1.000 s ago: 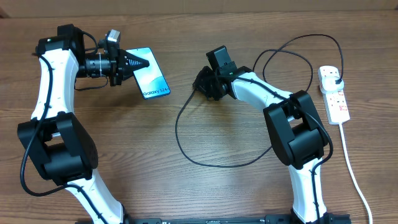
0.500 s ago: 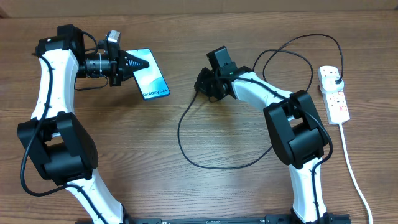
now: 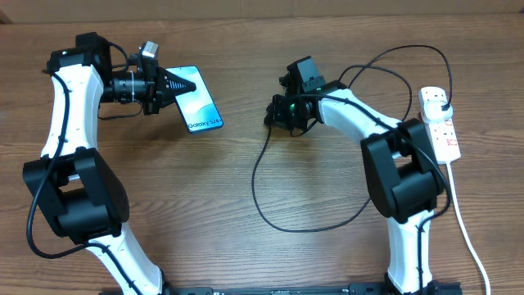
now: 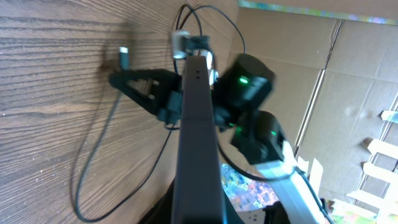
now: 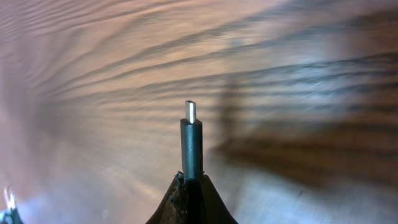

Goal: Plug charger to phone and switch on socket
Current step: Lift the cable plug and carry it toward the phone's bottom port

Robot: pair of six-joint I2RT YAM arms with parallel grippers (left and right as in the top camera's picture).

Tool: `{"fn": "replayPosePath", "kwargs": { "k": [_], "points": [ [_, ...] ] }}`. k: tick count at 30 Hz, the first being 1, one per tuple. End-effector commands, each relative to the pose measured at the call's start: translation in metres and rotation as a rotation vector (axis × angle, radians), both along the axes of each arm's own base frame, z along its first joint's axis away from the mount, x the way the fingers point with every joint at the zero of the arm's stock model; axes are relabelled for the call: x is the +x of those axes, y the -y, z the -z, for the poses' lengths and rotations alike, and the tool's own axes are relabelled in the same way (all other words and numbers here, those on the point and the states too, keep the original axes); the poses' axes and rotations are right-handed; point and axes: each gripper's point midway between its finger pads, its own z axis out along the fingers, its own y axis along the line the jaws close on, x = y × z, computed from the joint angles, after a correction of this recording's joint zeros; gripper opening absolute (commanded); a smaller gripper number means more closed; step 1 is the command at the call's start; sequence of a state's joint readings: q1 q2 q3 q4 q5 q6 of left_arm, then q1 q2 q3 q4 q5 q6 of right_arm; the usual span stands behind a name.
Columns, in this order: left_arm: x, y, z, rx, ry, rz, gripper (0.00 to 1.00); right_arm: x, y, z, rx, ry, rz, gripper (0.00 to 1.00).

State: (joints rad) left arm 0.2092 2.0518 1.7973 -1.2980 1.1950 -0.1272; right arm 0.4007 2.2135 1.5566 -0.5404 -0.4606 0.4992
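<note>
Overhead looks straight down on the whole table (image 3: 188, 213), arm bases at 6 o'clock. Left wrist sights along the phone (image 4: 198, 143) toward 3 o'clock, catching the right gripper (image 4: 124, 78) and charger (image 4: 123, 58). Right wrist sits close above the wood, facing about 9 o'clock along that same charger.

A brown wood-grain worktop (image 3: 205, 246) is spreading across the whole overhead view. Beyond its edge, in the left wrist view, cardboard panels (image 4: 354, 87) are standing upright, and pale strips of tape are showing on them at the right.
</note>
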Motion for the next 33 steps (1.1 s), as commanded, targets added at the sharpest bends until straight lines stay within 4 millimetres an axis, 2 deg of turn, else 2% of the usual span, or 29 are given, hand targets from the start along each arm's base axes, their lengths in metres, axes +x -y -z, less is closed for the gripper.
{"fn": "replayPosePath", "kwargs": {
  "k": [1, 7, 14, 24, 30, 33],
  "points": [
    [-0.003, 0.006, -0.011, -0.029, 0.02, 0.011, 0.04, -0.002, -0.011, -0.087, 0.076, 0.196, -0.145, 0.04],
    [-0.009, 0.007, -0.012, -0.033, 0.025, 0.028, 0.04, -0.027, -0.011, -0.141, 0.138, 0.254, -0.233, 0.04],
    [-0.015, 0.012, -0.022, -0.081, 0.09, 0.061, 0.04, -0.052, -0.01, -0.185, 0.19, 0.292, -0.284, 0.04],
    [-0.027, 0.014, -0.024, -0.08, 0.138, 0.105, 0.04, -0.097, 0.007, -0.227, 0.183, 0.324, -0.362, 0.04],
    [-0.035, 0.018, -0.034, -0.116, 0.219, 0.137, 0.04, -0.136, 0.014, -0.265, 0.238, 0.362, -0.427, 0.04],
    [-0.036, 0.019, -0.04, -0.139, 0.257, 0.141, 0.04, -0.151, 0.015, -0.276, 0.283, 0.38, -0.446, 0.04]
  ]
}}
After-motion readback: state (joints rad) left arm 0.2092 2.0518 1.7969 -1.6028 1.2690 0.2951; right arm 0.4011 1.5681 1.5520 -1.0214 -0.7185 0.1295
